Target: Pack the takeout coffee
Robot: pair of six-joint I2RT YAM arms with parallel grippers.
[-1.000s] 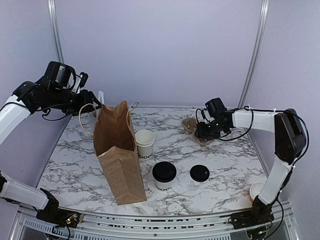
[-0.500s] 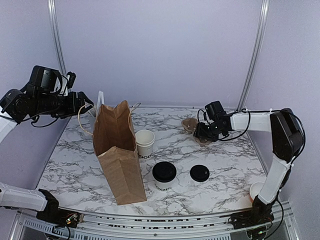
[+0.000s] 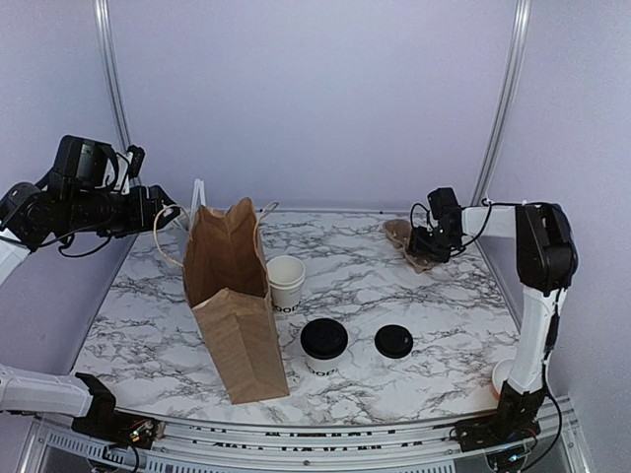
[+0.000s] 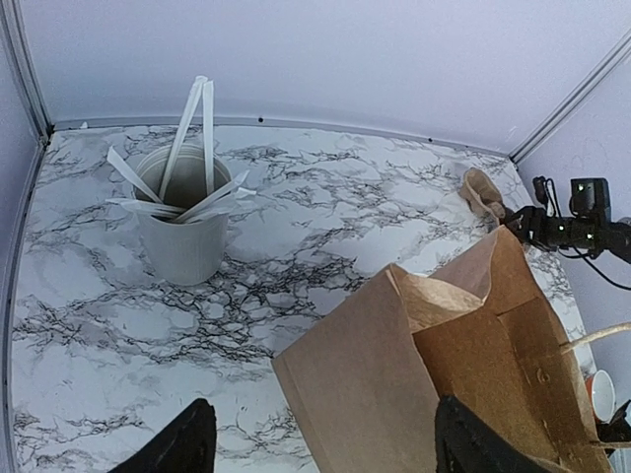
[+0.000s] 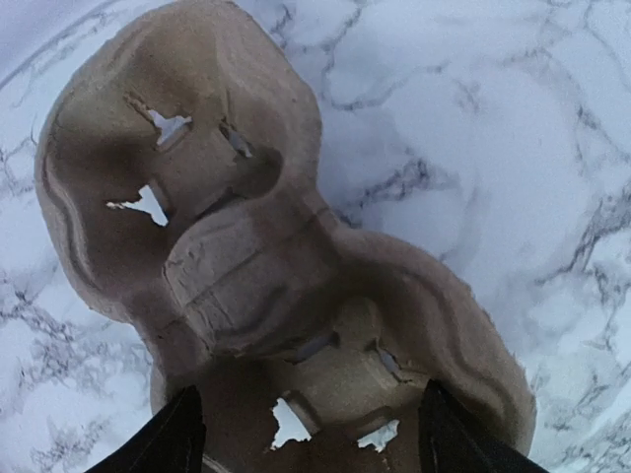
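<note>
The right gripper (image 5: 311, 439) has its jaws spread wide and grips nothing. One finger stands on either side of the near end of a moulded pulp cup carrier (image 5: 266, 256). Whether the pads touch the carrier cannot be told. This straddle looks like the set-up for taking hold of it, probably so that the drink can ride in a well.

The carrier lies flat on the marble table (image 3: 444, 305) at about 2 o'clock in the overhead view.

The left gripper (image 4: 330, 448) is also spread and empty. It hangs high at about 10 o'clock, looking down on the gaping mouth of the brown paper bag (image 3: 232, 296). The bag stands upright and open, likely to receive the load from above.

Past the bag, at its 11 o'clock in the wrist view, sits a grey pot of white stirrers (image 4: 182, 222).

The takeout coffee (image 3: 323, 345) stands upright and lidded at about 6 o'clock, near the bag's base and well apart from both grippers. A loose black lid (image 3: 393, 341) lies at its 3 o'clock, and a stack of white cups (image 3: 286, 283) at its 11 o'clock.
</note>
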